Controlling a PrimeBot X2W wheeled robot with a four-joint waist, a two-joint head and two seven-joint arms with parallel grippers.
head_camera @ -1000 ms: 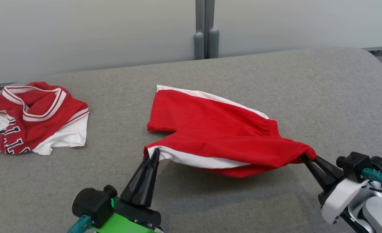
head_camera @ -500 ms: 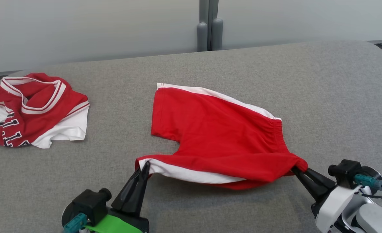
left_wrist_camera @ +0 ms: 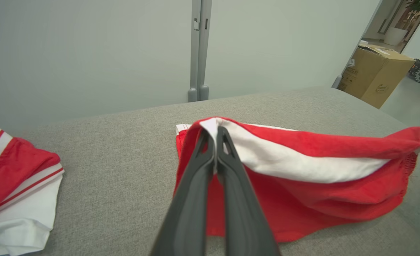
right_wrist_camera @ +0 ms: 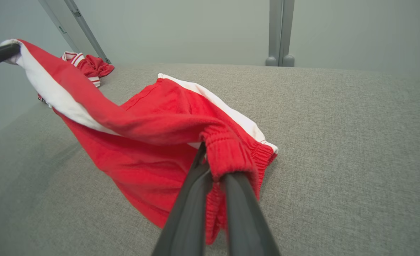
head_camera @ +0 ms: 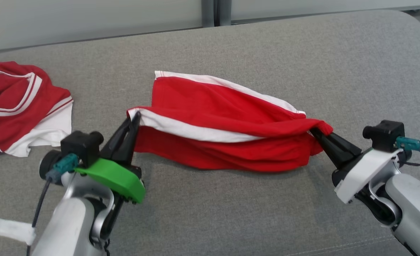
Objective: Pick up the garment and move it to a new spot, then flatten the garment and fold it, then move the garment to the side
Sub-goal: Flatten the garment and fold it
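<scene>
A: Where's the shorts [head_camera: 217,106]?
B: Right of the jersey [head_camera: 17,103], apart from it. Far leg on grey pad [head_camera: 266,42], near edge lifted.
A: Claws?
B: 2. L gripper [head_camera: 136,115] pinches hem cnr nearest the jersey; R gripper [head_camera: 312,130] clamps waistband end farthest from it.
A: L wrist cam adds?
B: 1 cardboard box [left_wrist_camera: 377,76], far right of the jersey.

Shorts [head_camera: 213,105] centre of table [head_camera: 338,64]; jersey [head_camera: 14,103] well apart, left.

grey fabric surface [head_camera: 266,42] | pale grey wall panels [left_wrist_camera: 89,53] | grey post [left_wrist_camera: 199,49] at seam | cardboard box [left_wrist_camera: 377,76] far right
</scene>
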